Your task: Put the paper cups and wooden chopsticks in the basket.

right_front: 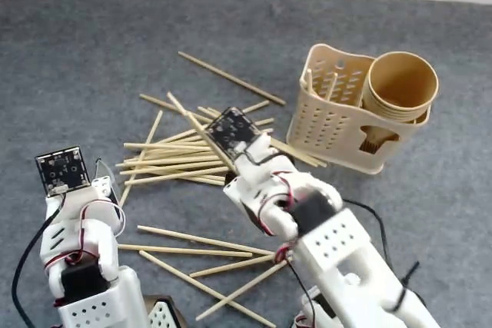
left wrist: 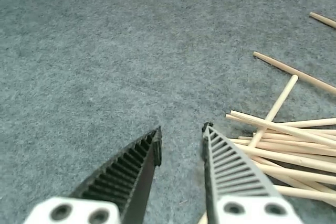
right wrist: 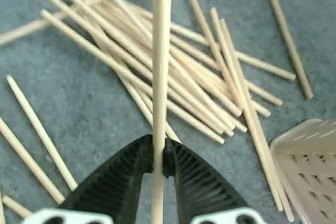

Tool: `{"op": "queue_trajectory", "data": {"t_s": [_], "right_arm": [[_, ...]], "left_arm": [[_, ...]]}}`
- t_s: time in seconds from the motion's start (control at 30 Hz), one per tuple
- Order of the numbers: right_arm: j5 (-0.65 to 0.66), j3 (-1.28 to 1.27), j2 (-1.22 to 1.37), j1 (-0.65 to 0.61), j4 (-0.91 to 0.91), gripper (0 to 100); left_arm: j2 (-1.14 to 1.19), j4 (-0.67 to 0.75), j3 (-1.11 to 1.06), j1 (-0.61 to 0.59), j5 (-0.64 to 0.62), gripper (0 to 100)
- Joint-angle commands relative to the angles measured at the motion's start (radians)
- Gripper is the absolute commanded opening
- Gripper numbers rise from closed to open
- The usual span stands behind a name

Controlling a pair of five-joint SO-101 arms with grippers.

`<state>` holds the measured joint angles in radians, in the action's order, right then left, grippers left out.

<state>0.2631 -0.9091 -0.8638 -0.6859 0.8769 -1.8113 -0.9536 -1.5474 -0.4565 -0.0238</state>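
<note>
Chopstick [right wrist: 161,51] clamped by right gripper [right wrist: 159,149], both ends cut off

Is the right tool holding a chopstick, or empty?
Holding one: the right tool is shut on a single chopstick, which crosses over the loose pile.

Bare counter [right_front: 92,59] on my left, clutter across the middle

Ahead of my left end effector [left wrist: 181,129], jaws apart, the counter is bare; the pile of chopsticks [left wrist: 283,150] starts just beside it. My right end effector [right wrist: 160,150] hangs over that pile, clamped on one chopstick [right wrist: 161,51]. More loose chopsticks [right_front: 192,237] lie between my arms. In the basket [right_front: 330,124], stacked cups [right_front: 401,82] fill one compartment; the other has room left.
</note>
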Motion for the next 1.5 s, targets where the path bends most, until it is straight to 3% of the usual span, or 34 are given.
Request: {"op": "queue_trajectory", "data": {"t_s": [0.0, 0.3, 0.63, 1.13, 1.47], "right_arm": [[-0.018, -0.002, -0.137, 0.013, -0.021, 0.6], [-0.014, -0.007, -0.323, 0.084, -0.025, 0.6], [-0.015, 0.128, -0.351, 0.232, -0.196, 0.6], [-0.015, 0.108, -0.329, 0.407, -0.754, 0.6], [-0.017, 0.036, -0.128, 0.47, -1.012, 0.6]], "left_arm": [[-0.012, 0.02, 0.007, -0.012, -0.011, 14], [-0.012, 0.02, 0.007, -0.012, -0.011, 14], [-0.012, 0.02, 0.007, -0.012, -0.011, 14], [-0.012, 0.02, 0.007, -0.012, -0.008, 14], [-0.012, 0.02, 0.007, -0.012, -0.008, 14]]}}
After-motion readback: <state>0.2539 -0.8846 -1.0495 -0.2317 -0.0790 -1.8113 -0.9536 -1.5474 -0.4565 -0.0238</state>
